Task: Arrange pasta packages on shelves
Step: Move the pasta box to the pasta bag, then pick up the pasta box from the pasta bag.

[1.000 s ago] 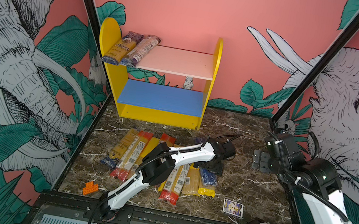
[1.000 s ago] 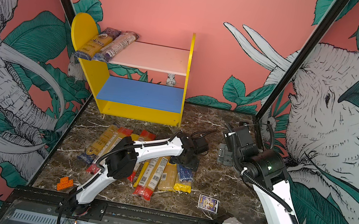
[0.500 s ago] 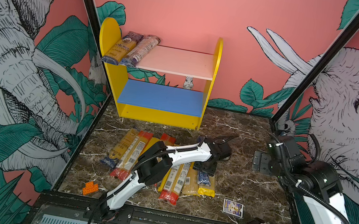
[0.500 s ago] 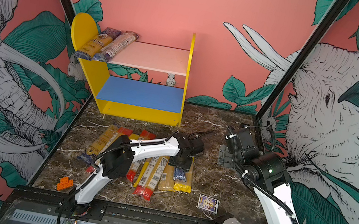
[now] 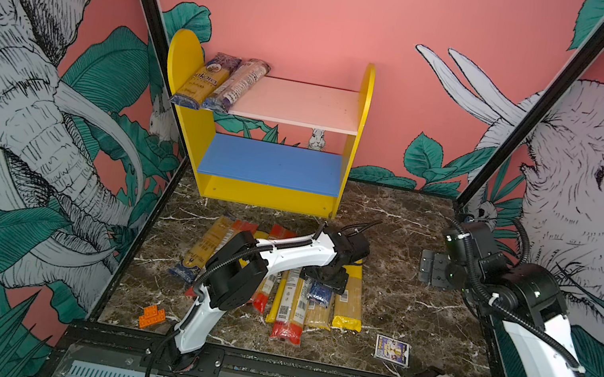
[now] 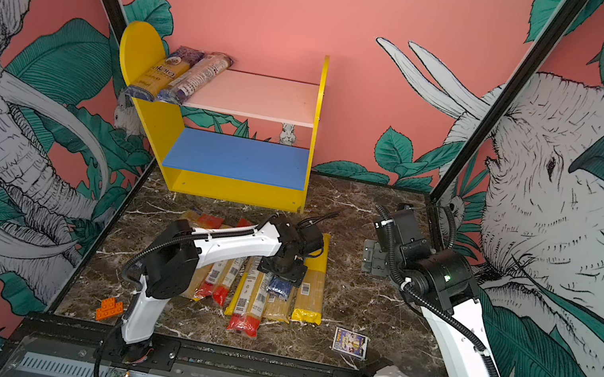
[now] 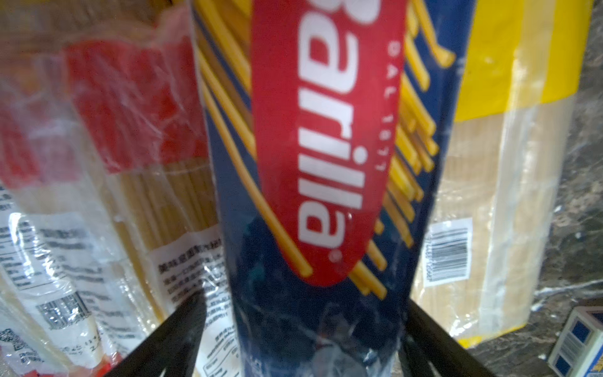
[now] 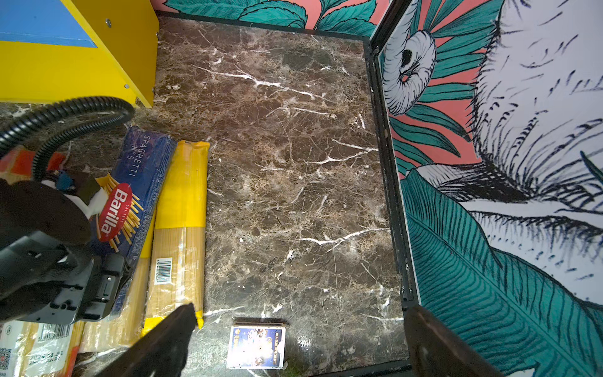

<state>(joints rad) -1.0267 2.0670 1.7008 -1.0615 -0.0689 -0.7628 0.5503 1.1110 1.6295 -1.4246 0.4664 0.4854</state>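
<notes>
The work cell has pink walls printed with elephants and leaves, and a dark marble table for a floor. In the left wrist view the fingers of the left gripper stand spread on either side of a dark blue spaghetti packet. A gap shows at one finger, so the packet is straddled, not clamped. This packet lies on the pile of pasta packets at the middle of the table, with a red-ended packet just beside one long edge and a yellow packet just beside the other. The right gripper hangs above bare marble near a small card box, its jaws wide apart with nothing between them. The shelf unit stands against the back wall, just behind the pile. Two packets lie at one end of its pink upper board; the blue lower board holds nothing. Step in hand, as judged: grasping the blue packet. The next move calls for closing squarely across the packet's width and lifting it clear without dragging its neighbours. The packet should then go level to a free stretch of board and be laid beside those already placed.
</notes>
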